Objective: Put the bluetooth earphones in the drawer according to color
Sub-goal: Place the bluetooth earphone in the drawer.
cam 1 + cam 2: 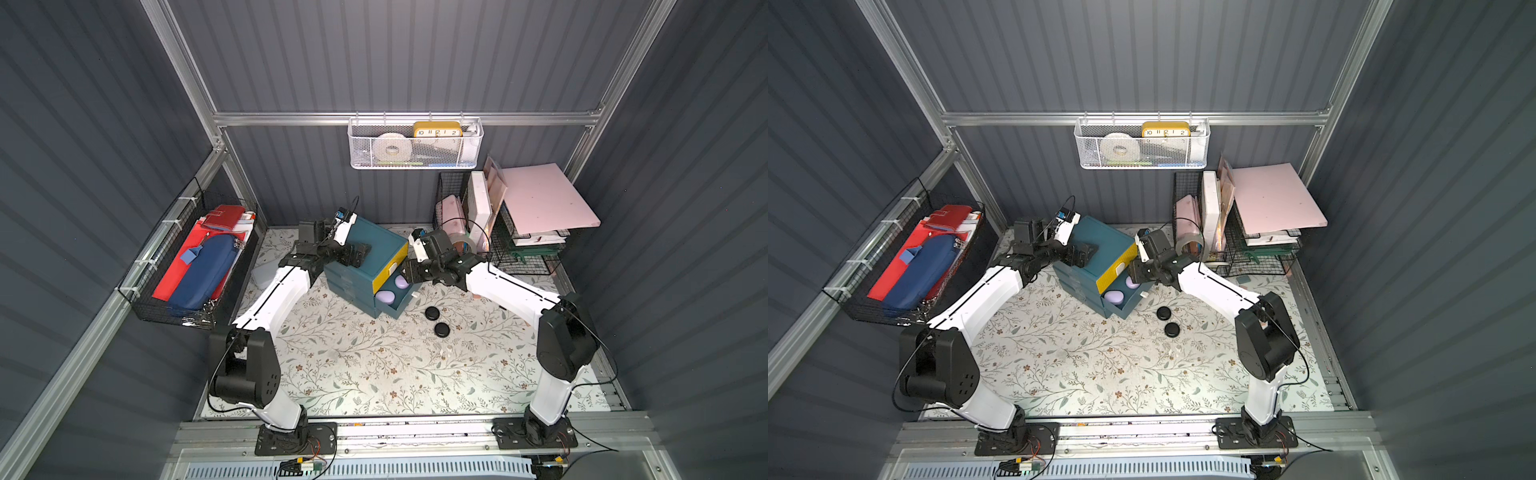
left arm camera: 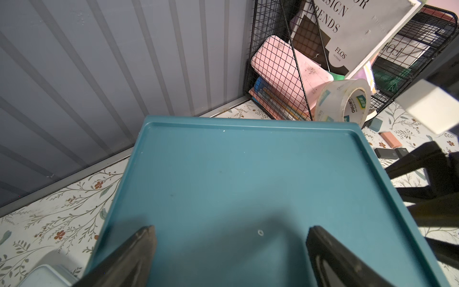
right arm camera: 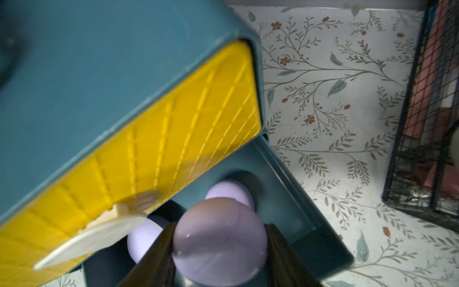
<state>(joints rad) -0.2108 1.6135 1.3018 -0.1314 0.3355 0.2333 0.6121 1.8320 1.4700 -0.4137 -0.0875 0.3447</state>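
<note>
The right end effector [image 3: 221,231] is clenched on a smooth, glossy lavender pebble-shaped earphone case [image 3: 218,248], with a dark finger pressed against each side of it. Straight below it is the pulled-out teal plastic drawer [image 3: 283,174]. A second lavender case [image 3: 229,195] lies on the drawer floor just past the held one. A third lavender case [image 3: 140,244] sits off to the side, partly tucked under the drawer above.

That upper one is the shut yellow drawer front [image 3: 173,139], right beside the end effector. It's hard plastic with a ribbed diamond pattern and a flat cream-white tab handle [image 3: 92,241].

The left end effector [image 2: 231,231] is released, fingers spread wide. It sits over the flat matte top of the teal cube cabinet [image 2: 248,179], which has a raised lip round the edge. Can't tell if it's actually touching the top or just above it.

Two round matte black cases, one [image 1: 432,313] and the other [image 1: 441,330], lie on the floral-print bench [image 1: 353,365]. They're near the right end effector on its arm-base side, clear of the drawer, close together but not touching.

Out past the left end effector, a roll of clear packing tape [image 2: 347,102] stands against a black wire rack [image 2: 273,74].
</note>
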